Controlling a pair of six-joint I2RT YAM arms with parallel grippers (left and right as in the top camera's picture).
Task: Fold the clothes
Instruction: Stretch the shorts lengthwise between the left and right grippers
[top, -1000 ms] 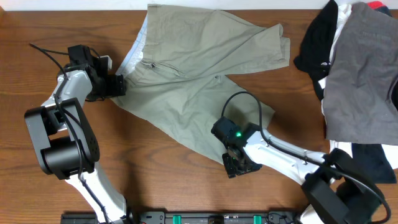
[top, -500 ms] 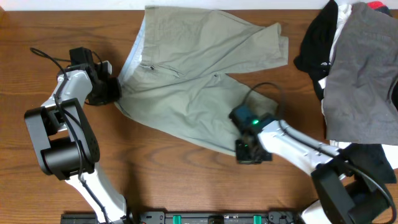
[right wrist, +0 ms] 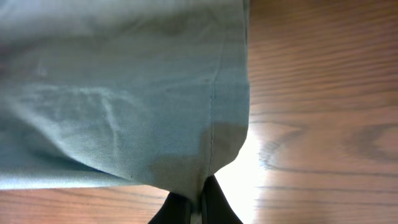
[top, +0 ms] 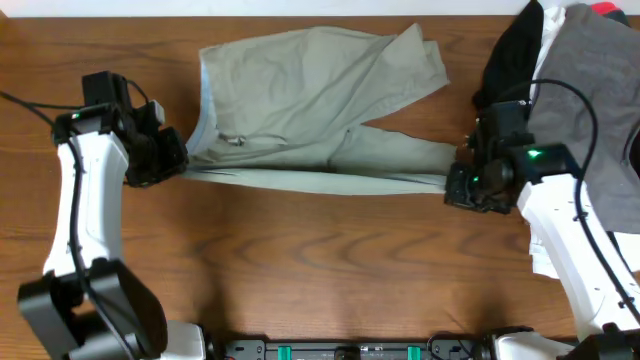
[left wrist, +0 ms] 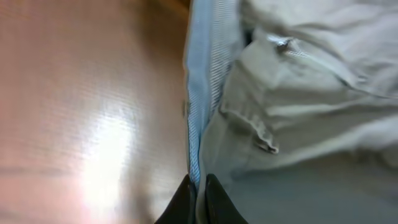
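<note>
Pinches the hem of one leg of the shorts [right wrist: 124,93] in the right claw [right wrist: 198,208], jaws all but closed with only cloth between them. Grips the waistband edge, beside the pale blue lining, in the left claw [left wrist: 200,199] the same way, clamped down on fabric. Holds the near edge of the garment taut in a straight line between the two, raised well above the bare worktop [top: 320,270], with the waist end at the left and the leg end at the right. Leaves the rest lying flat behind that line, the other leg doubled over towards the far side with a loose flap at the far right. Works close to the heap of grey, black and white garments [top: 580,110] at the far right.

Looks like the straightening step just ahead of the first fold. Calls next for carrying the held edge over towards the far side, both claws level and in step so the line does not sag, then letting go.
</note>
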